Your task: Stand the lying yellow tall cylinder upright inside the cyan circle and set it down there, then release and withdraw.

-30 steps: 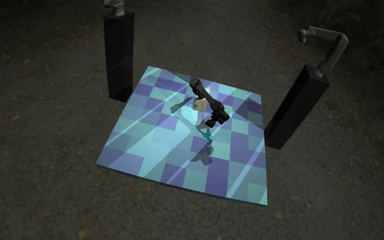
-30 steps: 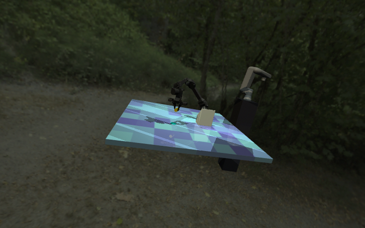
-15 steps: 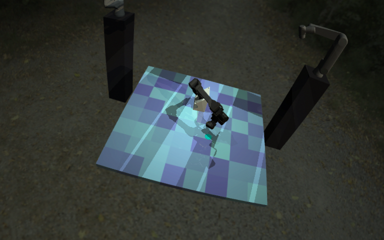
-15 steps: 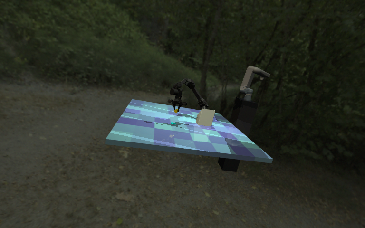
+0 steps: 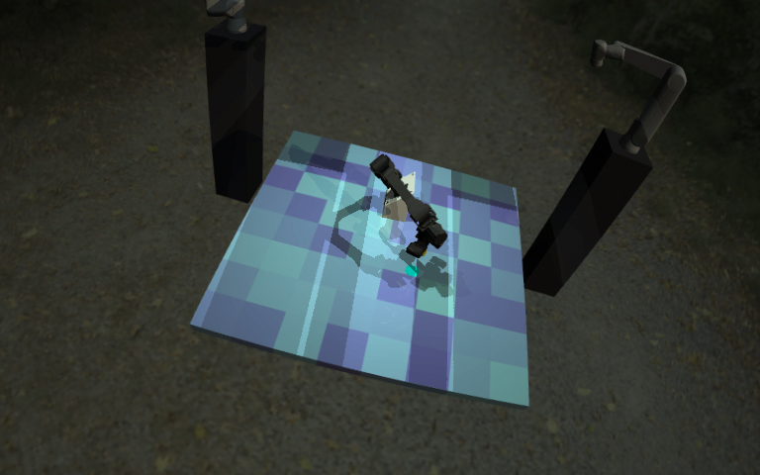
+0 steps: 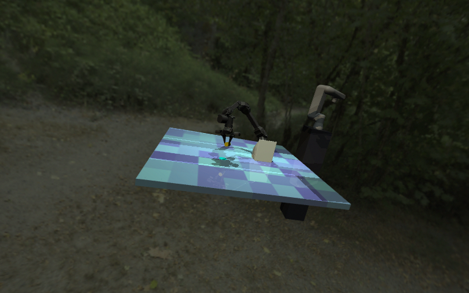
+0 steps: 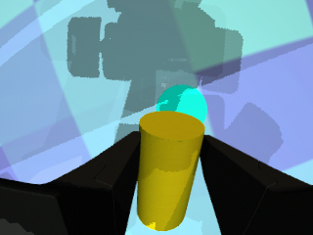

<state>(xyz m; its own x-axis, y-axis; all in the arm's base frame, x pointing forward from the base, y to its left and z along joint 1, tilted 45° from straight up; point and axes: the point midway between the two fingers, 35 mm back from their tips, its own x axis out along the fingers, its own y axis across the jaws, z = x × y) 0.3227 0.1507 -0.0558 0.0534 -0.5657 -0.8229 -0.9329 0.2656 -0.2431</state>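
The square table top [image 5: 358,335] [image 6: 165,174] carries a patchwork of turquoise, pale blue and violet squares, crossed by bright streaks and dark shadows. It stands outdoors, in dim light, on brown-grey ground [image 5: 112,392] [image 6: 103,242] scattered with leaves. Dark green trees and bushes [image 6: 397,51] rise behind it in the exterior view.

There is one black six-joint robot arm [image 5: 408,198] [image 6: 251,119], reaching over the table top, with one black two-fingered gripper [image 6: 226,142] [image 7: 171,141] at its end. The gripper's two fingers pinch the one smooth yellow cylinder [image 5: 424,253] [image 6: 226,144] [image 7: 171,171] between them, one on each side. The cylinder is held above the table top, near the cyan circle but not set down in it. In the wrist view its round end face points toward the circle, and its edge overlaps the circle; how far it tilts from upright I cannot tell.

There is one flat cyan circle [image 5: 411,270] [image 6: 222,159] [image 7: 182,100] on the table top, partly in shadow. One cream-coloured box-like block [image 5: 395,209] [image 6: 265,151] sits by the black arm's base end.

The top view has two tall black pedestals [image 5: 235,112] [image 5: 588,213], each bearing a grey arm [image 5: 237,22] [image 5: 661,103], two in all. The exterior view has one such pedestal and one grey arm.
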